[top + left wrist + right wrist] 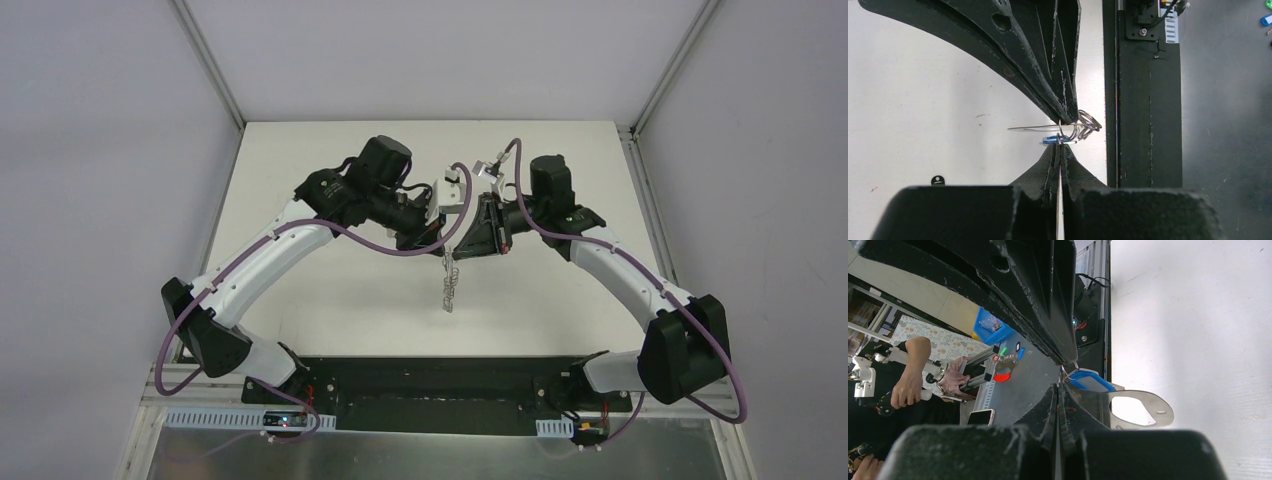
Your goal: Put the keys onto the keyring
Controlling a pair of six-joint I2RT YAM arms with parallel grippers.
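The left gripper (1060, 142) is pinching the blue-tagged key at frame centre, fingers closed. The right gripper (1062, 374) is clamping the keyring. Recommended: holding the loop steady while feeding the key slowly onto a clip (1088, 122).

My two arms meet tip to tip above the middle of the worktop (350, 320), left jaws on the left, right jaws on the right. The keyring (1165, 412) sits in my right jaws, and its clips (451, 288) hang below the meeting point. The tagged key (1052, 140) is pinched at the tip of my left jaws, just beside the keyring, between the two sets of tips. What looks like the other key (938, 180) lies on the worktop, well apart from them.
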